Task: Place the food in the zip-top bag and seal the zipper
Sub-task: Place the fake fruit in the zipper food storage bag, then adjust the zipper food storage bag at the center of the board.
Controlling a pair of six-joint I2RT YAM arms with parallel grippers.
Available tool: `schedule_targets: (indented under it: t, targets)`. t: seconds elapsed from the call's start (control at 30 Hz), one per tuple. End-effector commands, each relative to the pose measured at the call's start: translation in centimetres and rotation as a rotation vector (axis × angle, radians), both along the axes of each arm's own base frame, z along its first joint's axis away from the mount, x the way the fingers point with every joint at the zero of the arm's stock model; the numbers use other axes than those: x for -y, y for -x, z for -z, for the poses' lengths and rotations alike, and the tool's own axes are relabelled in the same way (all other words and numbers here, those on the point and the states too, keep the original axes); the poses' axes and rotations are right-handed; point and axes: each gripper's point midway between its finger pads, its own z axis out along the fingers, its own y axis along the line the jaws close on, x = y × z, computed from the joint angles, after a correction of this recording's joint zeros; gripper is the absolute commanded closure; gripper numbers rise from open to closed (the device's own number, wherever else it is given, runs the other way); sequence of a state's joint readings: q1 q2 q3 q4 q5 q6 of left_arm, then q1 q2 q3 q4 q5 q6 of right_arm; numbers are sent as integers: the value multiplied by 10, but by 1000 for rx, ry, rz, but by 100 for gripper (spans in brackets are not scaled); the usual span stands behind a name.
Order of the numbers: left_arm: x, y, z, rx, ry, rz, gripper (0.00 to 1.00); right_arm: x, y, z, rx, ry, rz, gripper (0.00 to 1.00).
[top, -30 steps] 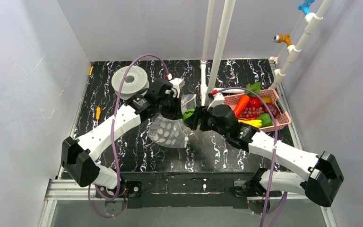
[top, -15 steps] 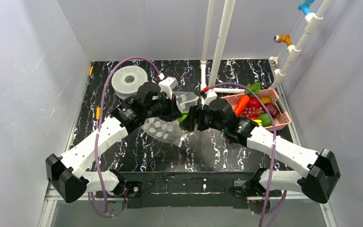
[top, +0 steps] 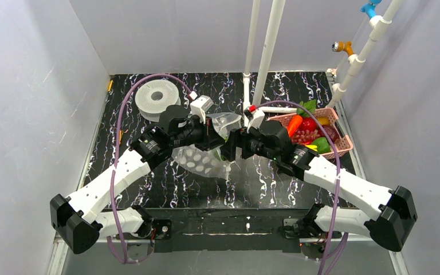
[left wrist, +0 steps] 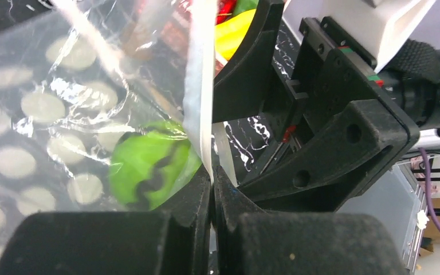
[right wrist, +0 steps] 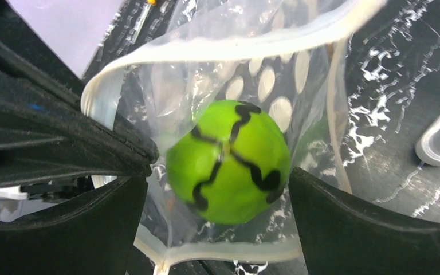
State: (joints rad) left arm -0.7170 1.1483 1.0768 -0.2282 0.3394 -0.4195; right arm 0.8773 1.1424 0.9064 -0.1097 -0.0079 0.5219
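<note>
The clear dotted zip-top bag (top: 197,162) hangs from my left gripper (top: 215,140), which is shut on its zipper edge (left wrist: 199,86). The left wrist view shows those jaws (left wrist: 212,177) pinched on the strip. My right gripper (top: 230,146) is at the bag's open mouth, with its jaws open. A green toy fruit with black lines (right wrist: 229,160) sits between and just past its fingertips (right wrist: 216,179), inside the zipper rim (right wrist: 223,48), with gaps on both sides. It shows through the plastic in the left wrist view (left wrist: 146,172). More food lies in the pink basket (top: 344,146).
A grey-white spool (top: 157,98) stands at the back left. White pipes (top: 247,91) rise behind the grippers. The basket is at the right edge of the black marbled table (top: 263,183). The two grippers almost touch.
My right gripper has moved left with the green fruit into the bag's mouth. My left arm has swung its elbow left and brought the bag's mouth toward the right gripper.
</note>
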Motion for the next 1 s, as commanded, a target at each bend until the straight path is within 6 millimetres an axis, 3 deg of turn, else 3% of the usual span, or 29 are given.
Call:
schedule_targets:
  t: [0.0,0.13,0.43,0.6,0.73,0.83,0.97]
  targets:
    - [4,5,-25,51,64,28,100,-19,12,-51,98,-218,-114,2]
    - [-3,0,-24,72,49,-18,100,-7,5,-35,33,-103,-37,2]
    - [-19,-17,-13,85,-35,-136,100,47,8,-44,18,-59,166,7]
    - [-16,-19,-4,60,-51,-135,100,52,16,-54,2,-60,161,10]
    - [-13,-18,-3,52,-46,-119,100,63,4,-47,7,-2,244,13]
    - [-12,-18,-2,53,-41,-113,100,58,-1,-39,0,47,234,19]
    - [-12,-17,-3,58,-36,-111,100,54,-12,-38,26,98,248,20]
